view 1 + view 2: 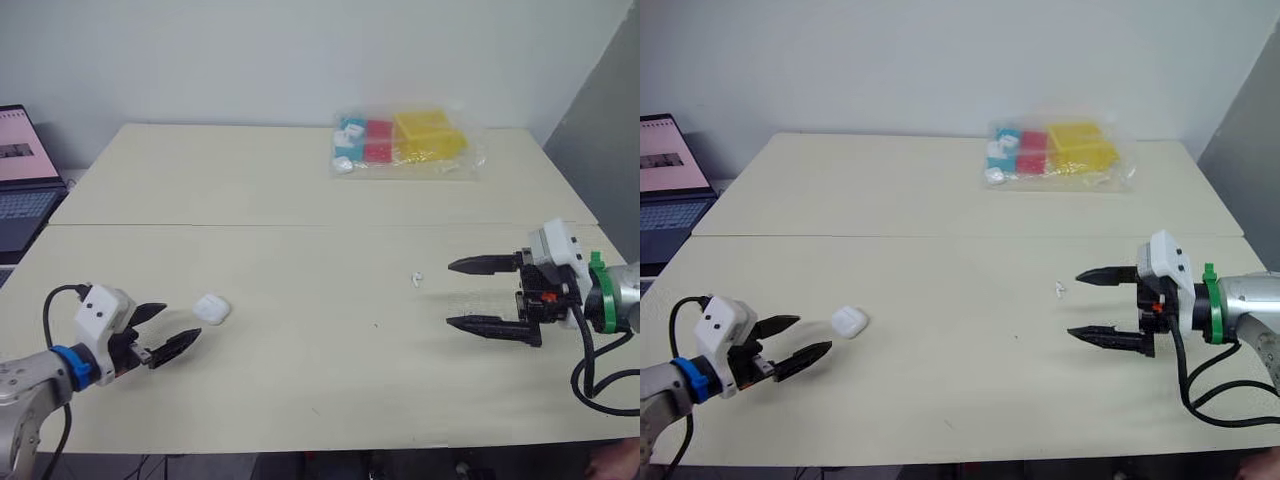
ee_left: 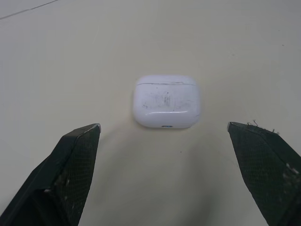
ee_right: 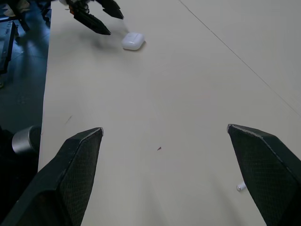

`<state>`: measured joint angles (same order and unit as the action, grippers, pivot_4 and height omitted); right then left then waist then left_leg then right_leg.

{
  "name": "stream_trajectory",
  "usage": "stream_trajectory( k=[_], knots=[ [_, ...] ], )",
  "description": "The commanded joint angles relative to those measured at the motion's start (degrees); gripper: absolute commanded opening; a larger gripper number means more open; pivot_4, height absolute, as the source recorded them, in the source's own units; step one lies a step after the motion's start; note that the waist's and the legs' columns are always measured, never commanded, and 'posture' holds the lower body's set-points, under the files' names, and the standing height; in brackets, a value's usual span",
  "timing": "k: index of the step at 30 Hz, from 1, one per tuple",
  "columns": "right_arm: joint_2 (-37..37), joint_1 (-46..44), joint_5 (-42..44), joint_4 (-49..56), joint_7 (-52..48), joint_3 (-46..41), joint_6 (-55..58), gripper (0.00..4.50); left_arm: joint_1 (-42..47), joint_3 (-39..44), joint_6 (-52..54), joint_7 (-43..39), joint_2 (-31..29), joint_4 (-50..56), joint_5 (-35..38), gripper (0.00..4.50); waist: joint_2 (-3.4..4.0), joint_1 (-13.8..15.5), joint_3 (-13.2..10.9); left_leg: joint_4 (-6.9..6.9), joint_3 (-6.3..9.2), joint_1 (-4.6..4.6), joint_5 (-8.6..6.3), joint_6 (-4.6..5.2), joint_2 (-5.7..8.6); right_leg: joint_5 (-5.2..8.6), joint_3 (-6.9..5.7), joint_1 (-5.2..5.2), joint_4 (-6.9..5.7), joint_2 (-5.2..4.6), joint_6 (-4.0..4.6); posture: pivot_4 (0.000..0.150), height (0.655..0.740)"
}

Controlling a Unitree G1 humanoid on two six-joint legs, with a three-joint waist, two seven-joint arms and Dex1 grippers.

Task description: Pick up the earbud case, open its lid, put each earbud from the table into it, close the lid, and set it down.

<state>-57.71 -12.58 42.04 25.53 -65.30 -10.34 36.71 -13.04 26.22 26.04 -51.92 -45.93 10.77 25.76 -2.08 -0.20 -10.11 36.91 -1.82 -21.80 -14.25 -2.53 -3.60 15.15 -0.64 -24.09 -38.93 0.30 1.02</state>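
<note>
White, with its lid shut, the earbud case [image 1: 211,309] lies on the worktop [image 1: 300,390] toward the left edge, nearer the front edge than the far one. The left gripper [image 1: 181,323] hovers just beside it, fingers spread, not touching. Right of the middle lies one small earbud [image 1: 416,279]; I cannot make out a second. Near the right edge the right gripper [image 1: 450,293] hangs spread and empty. By my judgement nothing is done yet: pick-up, opening, loading, closing and set-down all remain.
</note>
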Motion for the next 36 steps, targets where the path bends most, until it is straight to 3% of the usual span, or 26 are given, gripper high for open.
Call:
stream_trajectory(
  k=[1, 19, 33, 36],
  knots=[
    [-0.4, -2.1, 0.1, 0.0, -1.2, 1.3, 0.1, 4.45, 1.4, -1.7, 0.3, 1.6, 0.6, -0.3, -0.8, 4.50, 0.00, 0.0, 0.0, 0.00, 0.00, -0.04, 0.00, 0.00, 0.00, 0.00, -0.01, -0.02, 0.02, 0.00, 0.00, 0.150, 0.7400],
    [2.4, -9.5, -2.2, 1.4, -4.2, 9.9, -1.8, 4.45, 15.1, -14.5, -6.9, -1.0, 1.3, -15.9, -7.7, 4.50, 0.01, 0.1, 0.0, 0.04, 0.04, -0.01, 0.00, 0.01, -0.03, -0.05, -0.04, -0.01, -0.04, 0.08, 0.05, 0.150, 0.7400],
    [3.9, -8.3, -3.6, 2.5, -3.4, 10.6, -3.0, 4.45, 17.5, -17.9, -4.6, -5.3, 0.4, -17.7, -7.7, 4.50, 0.04, 0.2, 0.0, 0.06, 0.03, -0.01, 0.01, 0.01, -0.01, -0.06, -0.03, 0.01, -0.04, 0.07, 0.02, 0.150, 0.7400],
    [3.9, -7.3, -4.1, 2.4, -3.7, 10.6, -3.9, 4.50, 17.3, -18.4, -5.2, -6.0, -0.1, -17.9, -8.4, 3.97, 0.05, 0.2, 0.0, 0.06, 0.01, 0.00, 0.01, 0.01, -0.01, -0.06, -0.01, 0.01, -0.04, 0.07, 0.02, 0.150, 0.7400]
  ],
)
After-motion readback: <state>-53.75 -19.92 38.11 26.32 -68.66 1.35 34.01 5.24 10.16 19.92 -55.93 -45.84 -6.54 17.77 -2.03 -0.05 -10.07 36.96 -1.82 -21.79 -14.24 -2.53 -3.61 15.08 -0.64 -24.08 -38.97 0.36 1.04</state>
